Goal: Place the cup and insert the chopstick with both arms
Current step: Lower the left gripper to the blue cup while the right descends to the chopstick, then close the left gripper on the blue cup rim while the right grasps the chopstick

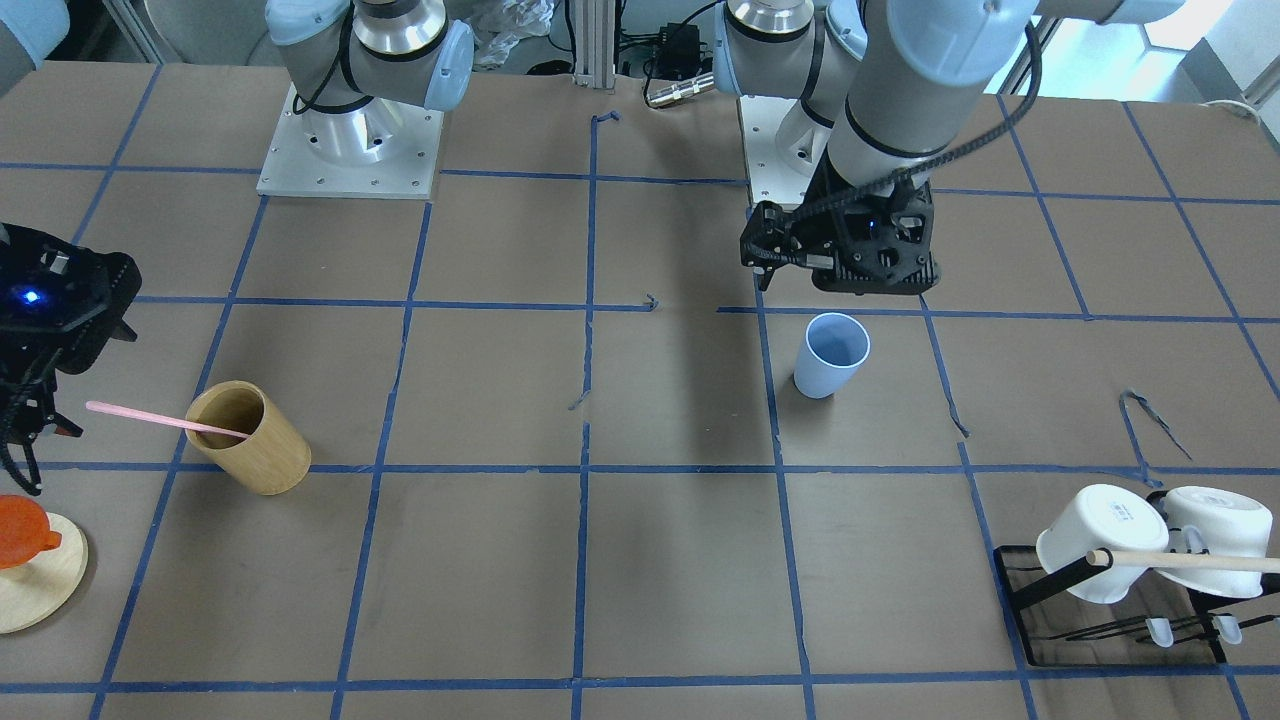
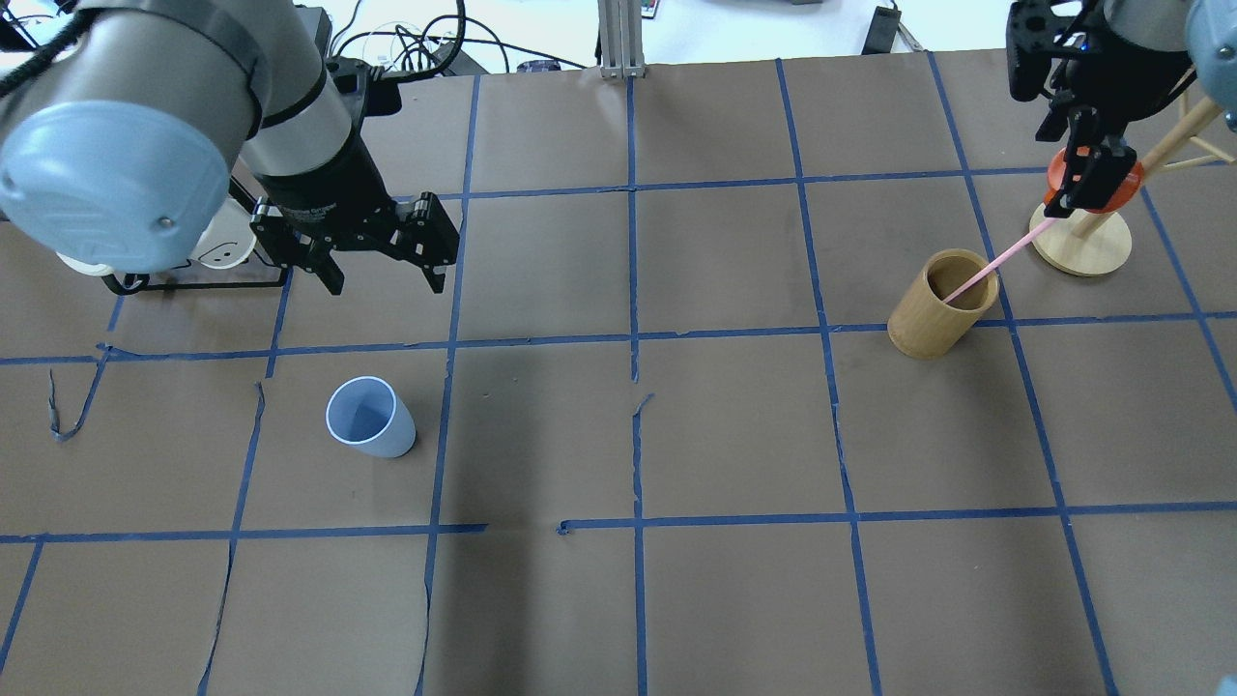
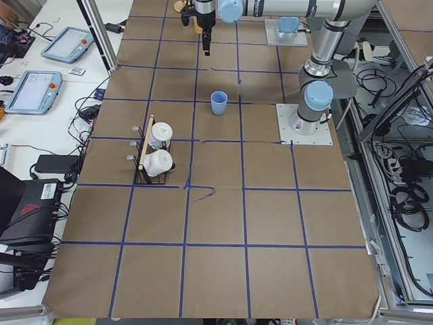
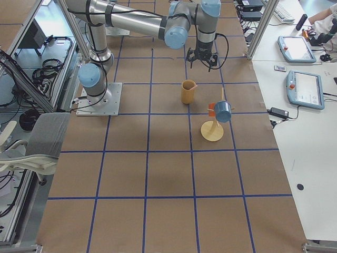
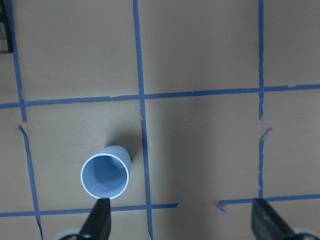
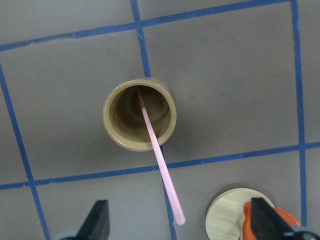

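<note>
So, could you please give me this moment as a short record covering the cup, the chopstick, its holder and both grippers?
blue cup: upright on the table, mouth up, empty
pink chopstick: lower end inside the holder, leaning on its rim
bamboo holder: upright on the table
left gripper: jaws open, holding nothing, raised clear of the cup
right gripper: jaws open, chopstick's free end between them, untouched
task state: chopstick in the holder, cup not yet picked up
</note>
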You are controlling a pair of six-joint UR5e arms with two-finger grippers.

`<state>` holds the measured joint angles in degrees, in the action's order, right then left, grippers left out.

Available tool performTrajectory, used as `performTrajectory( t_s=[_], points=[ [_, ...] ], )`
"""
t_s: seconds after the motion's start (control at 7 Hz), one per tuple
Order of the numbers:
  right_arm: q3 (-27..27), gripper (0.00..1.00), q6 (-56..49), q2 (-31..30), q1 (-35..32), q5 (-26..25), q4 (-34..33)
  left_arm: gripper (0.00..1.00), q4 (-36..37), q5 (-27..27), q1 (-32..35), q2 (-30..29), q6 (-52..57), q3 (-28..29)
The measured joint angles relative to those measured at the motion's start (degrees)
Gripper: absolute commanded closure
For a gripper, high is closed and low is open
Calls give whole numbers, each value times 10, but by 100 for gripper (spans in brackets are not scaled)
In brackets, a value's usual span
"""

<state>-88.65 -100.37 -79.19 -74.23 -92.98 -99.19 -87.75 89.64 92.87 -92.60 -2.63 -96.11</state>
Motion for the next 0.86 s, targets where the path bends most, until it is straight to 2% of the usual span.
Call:
performTrajectory(
  t_s=[0.43,0.57,0.71,0.86],
  points=[
    [-50,4,-214,-3,14,5,-29,0,93,4,-17,-10,32,-111],
    [-56,4,-244,-1,16,7,-42,0,132,13,-19,-16,49,-147],
    [-61,4,-257,0,17,12,-54,6,162,26,-22,-20,60,-179],
    [-64,4,-262,3,20,17,-61,44,176,33,-23,-24,64,-201]
  ],
)
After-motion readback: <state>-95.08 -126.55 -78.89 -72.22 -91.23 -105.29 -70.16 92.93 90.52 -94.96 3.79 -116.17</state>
